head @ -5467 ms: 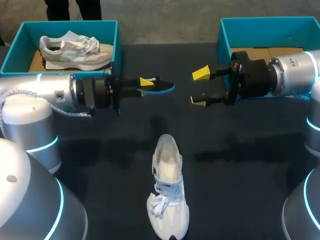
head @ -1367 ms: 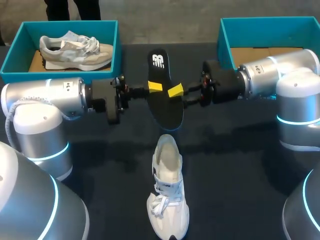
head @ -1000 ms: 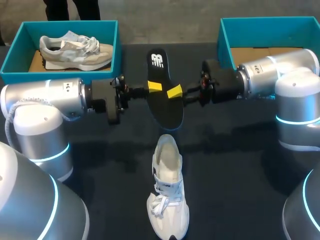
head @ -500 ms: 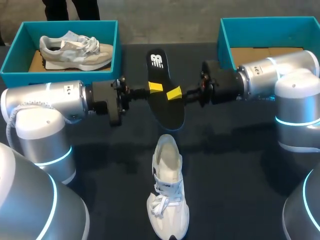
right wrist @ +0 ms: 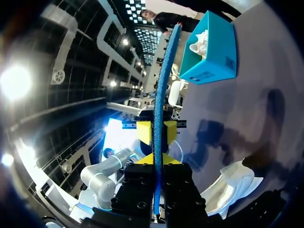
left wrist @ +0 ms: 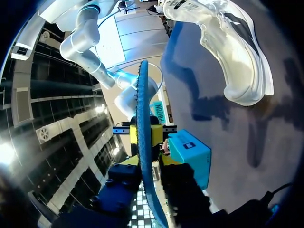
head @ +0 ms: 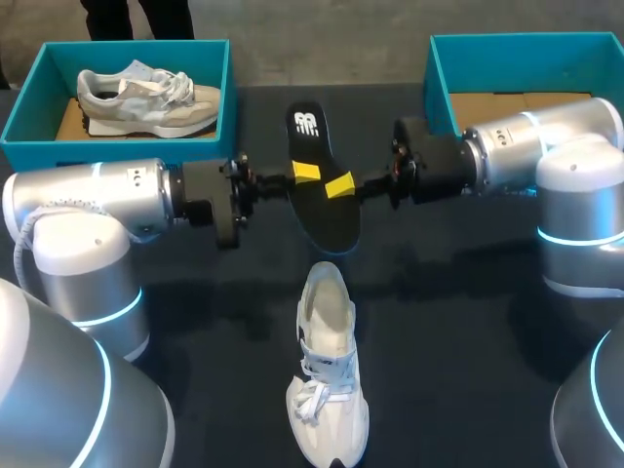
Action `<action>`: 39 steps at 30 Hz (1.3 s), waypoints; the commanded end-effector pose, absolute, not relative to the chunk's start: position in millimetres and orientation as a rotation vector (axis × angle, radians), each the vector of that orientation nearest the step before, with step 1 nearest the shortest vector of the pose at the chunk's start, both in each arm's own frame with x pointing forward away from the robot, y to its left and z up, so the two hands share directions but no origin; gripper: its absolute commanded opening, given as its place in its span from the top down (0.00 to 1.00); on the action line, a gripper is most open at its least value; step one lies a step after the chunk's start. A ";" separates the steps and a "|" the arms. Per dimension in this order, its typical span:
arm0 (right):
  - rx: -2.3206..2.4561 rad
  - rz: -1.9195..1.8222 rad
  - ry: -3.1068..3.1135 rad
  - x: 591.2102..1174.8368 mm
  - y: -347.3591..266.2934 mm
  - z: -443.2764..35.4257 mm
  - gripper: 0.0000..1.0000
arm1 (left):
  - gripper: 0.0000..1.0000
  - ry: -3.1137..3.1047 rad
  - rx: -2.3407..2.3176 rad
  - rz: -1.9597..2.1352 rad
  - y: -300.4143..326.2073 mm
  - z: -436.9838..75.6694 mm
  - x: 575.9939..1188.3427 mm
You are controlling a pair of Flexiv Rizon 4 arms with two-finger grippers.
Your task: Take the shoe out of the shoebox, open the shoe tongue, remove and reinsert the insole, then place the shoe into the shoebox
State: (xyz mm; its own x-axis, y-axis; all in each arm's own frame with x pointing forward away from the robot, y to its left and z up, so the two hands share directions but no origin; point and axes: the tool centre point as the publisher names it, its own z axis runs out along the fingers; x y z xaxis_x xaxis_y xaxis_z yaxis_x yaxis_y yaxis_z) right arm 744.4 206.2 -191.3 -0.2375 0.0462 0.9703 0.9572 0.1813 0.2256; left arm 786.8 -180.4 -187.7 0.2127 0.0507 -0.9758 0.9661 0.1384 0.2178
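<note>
Change, longer span: the insole (head: pixel 326 219) was earlier carried edge-on by the left tool (head: pixel 304 174) alone, while the right tool (head: pixel 341 184) stood released and apart. It is now pinched from both sides and has been turned flat, its printed face up.
Change, last second: almost nothing has been shifted; the insole's heel end has been eased only slightly toward the shoe.
Left tool: clenched on the insole's left edge.
Right tool: clenched on the insole's right edge, just beside the left tool.
Insole position: held in the air above the table (head: pixel 468 341), its toe end just beyond the heel of the shoe (head: pixel 328 380).
Shoe position: lying on the table, out of both boxes, its opening facing up and untouched.
Meaning for the task: removal is judged done; reinsertion is judged not yet begun, since the insole is clear of the opening.
Tools: two.
Insoles: one.
Shoes: two, the second shoe (head: pixel 146 93) resting in the left shoebox (head: pixel 228 88).
Shoeboxes: two, the right shoebox (head: pixel 437 78) holding no shoe.
</note>
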 end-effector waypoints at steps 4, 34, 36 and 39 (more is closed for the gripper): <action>-1.009 -1.249 -1.522 739.3 202.6 -191.1 1.00 | 0.00 1.189 1.265 -0.913 -158.2 -188.6 773.5; -1.008 -1.301 -1.575 733.0 192.2 -199.0 1.00 | 0.00 1.579 1.175 -0.900 -125.6 -193.6 761.4; -1.028 -1.307 -1.594 731.4 187.6 -201.2 1.00 | 0.00 1.727 1.113 -0.876 -123.3 -192.5 760.0; -1.036 -1.326 -1.604 730.1 180.4 -203.7 1.00 | 0.00 1.865 1.094 -0.802 -122.0 -196.7 756.3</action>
State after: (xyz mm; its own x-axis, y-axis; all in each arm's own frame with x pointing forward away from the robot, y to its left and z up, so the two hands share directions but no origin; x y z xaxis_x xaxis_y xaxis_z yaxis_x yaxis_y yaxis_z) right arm 737.4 187.8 -204.6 -0.3458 0.0936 0.9336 0.9338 0.1324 0.3325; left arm 767.4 -118.1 -201.3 -0.1299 0.2562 -0.9578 0.9620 0.2665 -0.0592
